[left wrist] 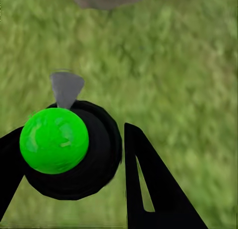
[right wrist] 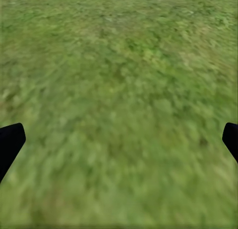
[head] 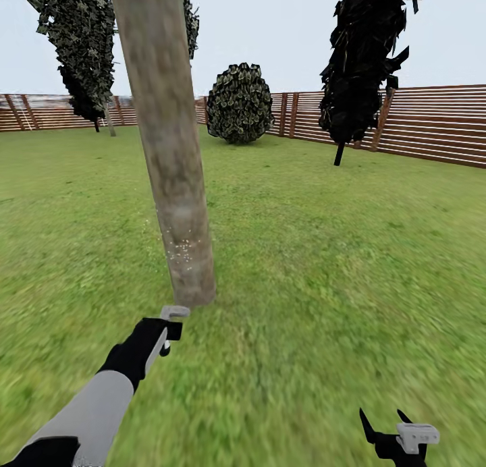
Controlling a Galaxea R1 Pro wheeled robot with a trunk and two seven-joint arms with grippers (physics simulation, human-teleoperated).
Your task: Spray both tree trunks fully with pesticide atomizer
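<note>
- Head view, upper left: distant tree (head: pixel 84 48) with dark grey-green blocky foliage, standing in front of the brown slat fence (head: pixel 432 126) that runs across the back of the frame.
- Left of centre: the near tree trunk (head: pixel 169 150), a thick mottled grey-brown column that tilts slightly and runs from the top edge down to the lawn (head: pixel 337 264). Small pale specks sit on the bark just above its base.
- Lower left: left arm reaches up from the corner toward the trunk base. Left claw (head: pixel 165 332) ends just below the foot of the trunk, with a grey nozzle-like part at its tip.
- Left wrist view: pesticide atomizer (left wrist: pixel 64 144) sits between the black fingers (left wrist: pixel 148 189), seen as a bright green ball on a round black body with a grey cone nozzle pointing toward the trunk base at the upper edge. Left claw is pinching the atomizer.
- Head view, centre background: round low bush (head: pixel 239 102) against the fence.
- Right of centre, upper: second tree (head: pixel 368 55), very dark foliage, thin dark stem, near the fence.
- Lower right corner: right claw (head: pixel 395 430), black fingers pointing up, held over grass, well apart from the trunk.
- Right wrist view: blurred grass, with fingertips (right wrist: pixel 10 142) at the far left and right edges. Right claw is spread wide, nothing between.
</note>
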